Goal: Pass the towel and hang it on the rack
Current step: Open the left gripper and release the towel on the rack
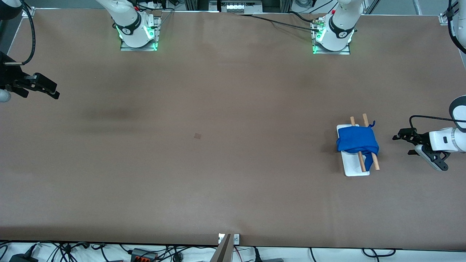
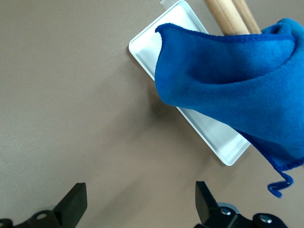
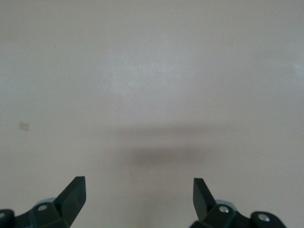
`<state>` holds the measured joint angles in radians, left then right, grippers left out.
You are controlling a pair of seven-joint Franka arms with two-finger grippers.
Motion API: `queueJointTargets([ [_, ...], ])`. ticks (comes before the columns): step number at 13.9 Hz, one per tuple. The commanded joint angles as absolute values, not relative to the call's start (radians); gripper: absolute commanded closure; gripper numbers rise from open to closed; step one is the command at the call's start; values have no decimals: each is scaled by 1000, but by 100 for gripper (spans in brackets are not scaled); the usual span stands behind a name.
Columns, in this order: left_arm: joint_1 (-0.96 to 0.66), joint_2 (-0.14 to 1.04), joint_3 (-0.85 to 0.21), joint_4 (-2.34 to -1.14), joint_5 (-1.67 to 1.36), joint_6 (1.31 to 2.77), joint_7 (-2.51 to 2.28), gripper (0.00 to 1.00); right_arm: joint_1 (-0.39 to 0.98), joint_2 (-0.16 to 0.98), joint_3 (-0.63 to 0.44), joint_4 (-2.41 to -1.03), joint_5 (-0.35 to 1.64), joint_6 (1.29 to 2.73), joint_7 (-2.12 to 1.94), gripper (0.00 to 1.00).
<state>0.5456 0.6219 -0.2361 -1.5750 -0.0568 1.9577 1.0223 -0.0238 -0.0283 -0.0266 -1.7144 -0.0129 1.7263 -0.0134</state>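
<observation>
Towel (image 1: 357,140), blue, hangs draped over the two wooden rods of the rack (image 1: 356,166), which stands on the tabletop (image 1: 218,163) toward the left arm's end. Left gripper (image 1: 402,141) hovers just beside the rack, fingers (image 2: 73,203) spread and empty. Right gripper (image 1: 45,87) waits well apart from the rack over the tabletop's right-arm end, fingers (image 3: 73,194) likewise spread.

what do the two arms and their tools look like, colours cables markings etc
Both arms are white with black joint bands. Their bases sit on metal plates lit by green lights, with black cables running to them. The left tool has black fingers on a white-and-grey wrist body, with a black cable looping above. The right tool is all black, with a black cable above.
</observation>
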Motion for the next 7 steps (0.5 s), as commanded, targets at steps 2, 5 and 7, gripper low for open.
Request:
queueJointTargets([
  [2, 560, 557, -249, -1523, -69, 1827, 1039, 0, -23, -32, -25, -1715, -9, 1726, -15, 0],
  [5, 557, 500, -250, -1494, -60, 1740, 1034, 0, -18, -26, -25, -1707, -9, 1730, -17, 0],
  [7, 554, 456, -259, -1476, -58, 1682, 997, 0, -12, -29, -23, -1707, -9, 1726, -17, 0],
])
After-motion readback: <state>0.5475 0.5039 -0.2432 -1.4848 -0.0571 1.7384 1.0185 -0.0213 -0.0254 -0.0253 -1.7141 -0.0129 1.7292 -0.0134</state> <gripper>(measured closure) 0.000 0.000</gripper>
